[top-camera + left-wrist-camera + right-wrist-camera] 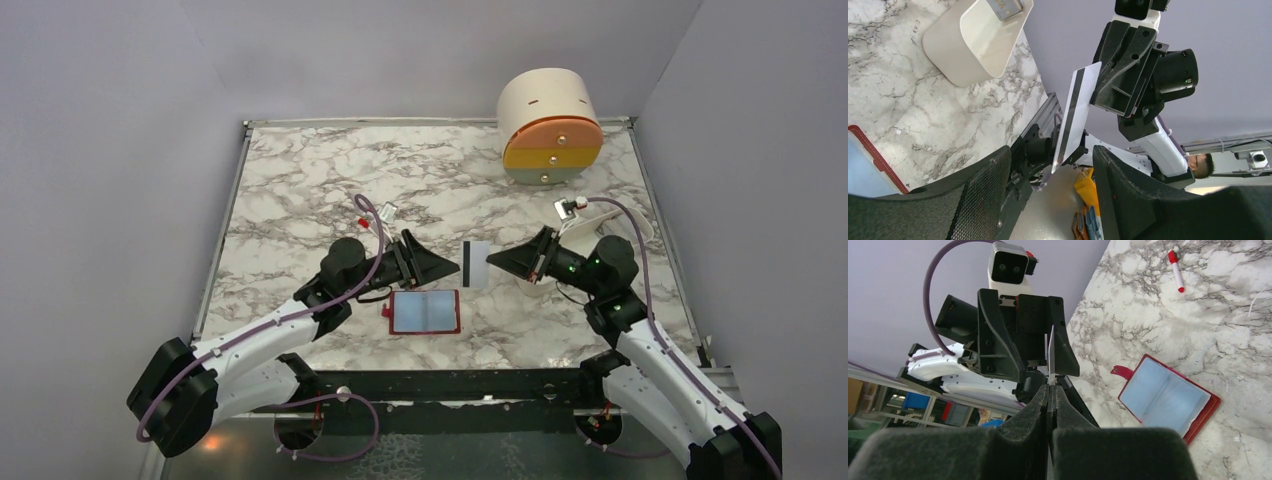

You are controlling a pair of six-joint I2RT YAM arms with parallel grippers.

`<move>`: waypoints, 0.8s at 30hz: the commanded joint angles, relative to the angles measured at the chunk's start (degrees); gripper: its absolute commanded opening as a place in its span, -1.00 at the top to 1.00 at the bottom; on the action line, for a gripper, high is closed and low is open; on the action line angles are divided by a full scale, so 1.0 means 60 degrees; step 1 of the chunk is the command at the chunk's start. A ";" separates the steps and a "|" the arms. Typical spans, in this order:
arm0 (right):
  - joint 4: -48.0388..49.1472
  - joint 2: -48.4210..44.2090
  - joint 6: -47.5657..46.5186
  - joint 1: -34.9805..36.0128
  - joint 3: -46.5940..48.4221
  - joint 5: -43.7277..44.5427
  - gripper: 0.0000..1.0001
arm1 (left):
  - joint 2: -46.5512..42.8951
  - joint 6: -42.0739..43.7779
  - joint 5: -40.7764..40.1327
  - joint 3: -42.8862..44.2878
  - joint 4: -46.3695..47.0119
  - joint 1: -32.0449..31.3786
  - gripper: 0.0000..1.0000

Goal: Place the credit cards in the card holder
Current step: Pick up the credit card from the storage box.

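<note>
A: One credit card in play: white, with a dark stripe along one side, pinched by one edge in the right hand and held well clear of the desk.

B: And the left hand?

A: Spread wide, gripping nothing, pointed straight at the card from the opposite side. Card's free edge just ahead of the left fingertips, not yet between them, going by the left wrist view.

B: Looks like a hand-over, then?

A: Probably. Judged only from the two hands facing each other with the card between.

B: Where's the card holder?

A: Card holder open flat on the desk, under and a little to the near side of the left hand. Pale blue pockets facing up, snap tab out to one side. Touched by neither hand.

B: Anything inside it?

A: Cannot tell. Only pale, flat pockets in the right wrist view, no card edge to make out.

B: So how far along?

A: Little visibly done. Left to do: bringing this card down to the holder, sliding it into a pocket, then any others. White tray on the desk behind the right hand, with something grey in it. Maybe another card, too small to say.
</note>
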 commanded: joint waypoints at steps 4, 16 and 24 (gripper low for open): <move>0.1523 0.0167 0.0892 0.0222 -0.0237 -0.0312 0.98 | 0.0258 -0.0177 0.0441 0.0304 0.0539 -0.0044 -0.19; 0.2076 0.0702 0.1120 0.0873 -0.0526 0.0066 0.98 | 0.0403 -0.0367 0.0684 0.0421 0.0921 -0.0124 0.31; 0.1012 0.0878 0.0575 0.1152 -0.0244 0.0638 0.61 | 0.0149 -0.0171 0.0463 -0.0179 0.0813 -0.0113 1.00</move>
